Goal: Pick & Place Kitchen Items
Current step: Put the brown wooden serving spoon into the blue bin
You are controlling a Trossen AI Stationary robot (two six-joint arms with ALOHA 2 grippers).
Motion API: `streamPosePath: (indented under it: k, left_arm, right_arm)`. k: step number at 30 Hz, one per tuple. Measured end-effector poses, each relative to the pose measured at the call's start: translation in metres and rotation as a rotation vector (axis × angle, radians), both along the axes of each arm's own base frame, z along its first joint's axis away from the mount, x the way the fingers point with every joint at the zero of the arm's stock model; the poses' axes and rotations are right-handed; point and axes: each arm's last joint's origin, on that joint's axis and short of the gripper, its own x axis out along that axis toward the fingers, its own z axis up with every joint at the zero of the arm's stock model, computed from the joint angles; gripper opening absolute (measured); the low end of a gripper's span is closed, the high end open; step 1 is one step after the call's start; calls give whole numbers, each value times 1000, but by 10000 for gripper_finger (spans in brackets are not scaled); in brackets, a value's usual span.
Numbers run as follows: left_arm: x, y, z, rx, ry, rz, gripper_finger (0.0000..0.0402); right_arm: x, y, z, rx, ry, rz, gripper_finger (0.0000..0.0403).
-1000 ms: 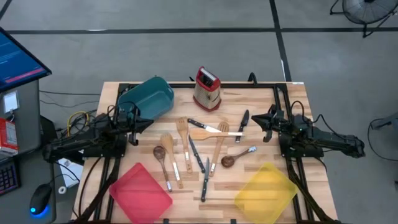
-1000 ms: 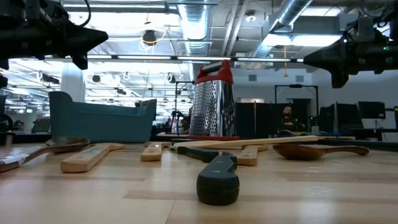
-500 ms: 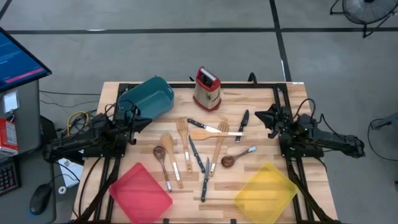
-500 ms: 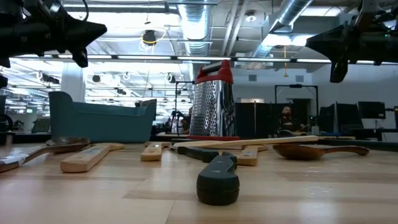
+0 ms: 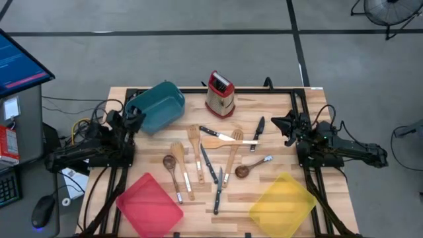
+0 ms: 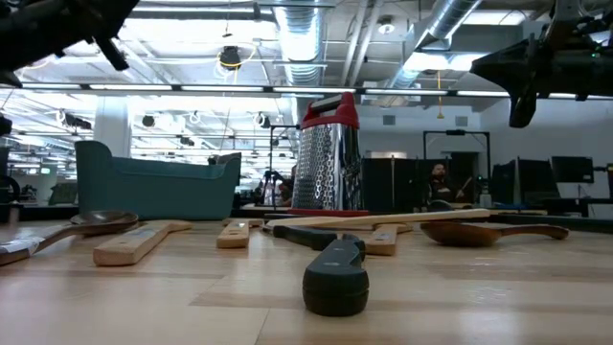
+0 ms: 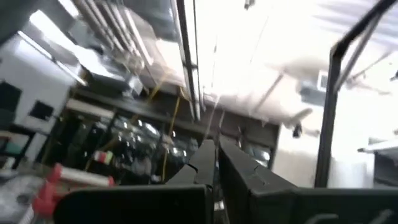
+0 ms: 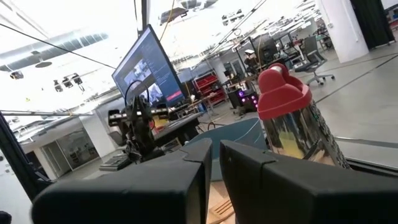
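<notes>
No readable writing is showing; left gripper (image 5: 137, 118) and right gripper (image 5: 276, 122) are hovering, the left's fingers pressed together, the right's slightly apart, holding nothing.

Teal bin (image 5: 157, 106), red-topped steel grater (image 5: 219, 94)

Both my arms hang in the air, holding nothing. My left tool (image 5: 137, 118) sits at the bench's left edge, arm stretched low from the left side, wrist pitched upward; its two dark fingers (image 7: 208, 163) are pressed together, pointing up toward the ceiling. My right tool (image 5: 276, 123) hovers over the bench's right side, arm reaching in from the right edge, wrist roughly level, tip aimed inward across the bench. Its fingers (image 8: 245, 155) are slightly open, only a narrow gap between them.
</notes>
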Motion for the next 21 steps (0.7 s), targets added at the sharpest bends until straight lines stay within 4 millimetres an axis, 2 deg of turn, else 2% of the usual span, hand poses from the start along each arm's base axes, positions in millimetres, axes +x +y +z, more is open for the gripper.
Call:
streamPosePath:
  k: [3, 7, 10, 13, 16, 21]
  left_arm:
    - [1, -1, 9, 21, -18, -39, 22]
    - [7, -1, 28, 34, 4, -93, 65]
    - [20, 1, 44, 54, 63, -146, 106]
    - [42, 5, 55, 72, 159, -224, 144]
    - [71, 10, 53, 30, 354, -340, 174]
    - [115, 13, 30, -65, 751, -544, 200]
  right_arm:
    - [0, 0, 0, -1, 1, 0, 44]
    - [0, 0, 0, -1, 1, 0, 44]
    - [0, 0, 0, -1, 1, 0, 44]
    - [0, 0, 0, -1, 1, 0, 44]
    - [0, 0, -1, 0, 9, 0, 44]
    - [1, 0, -3, 5, 37, 0, 44]
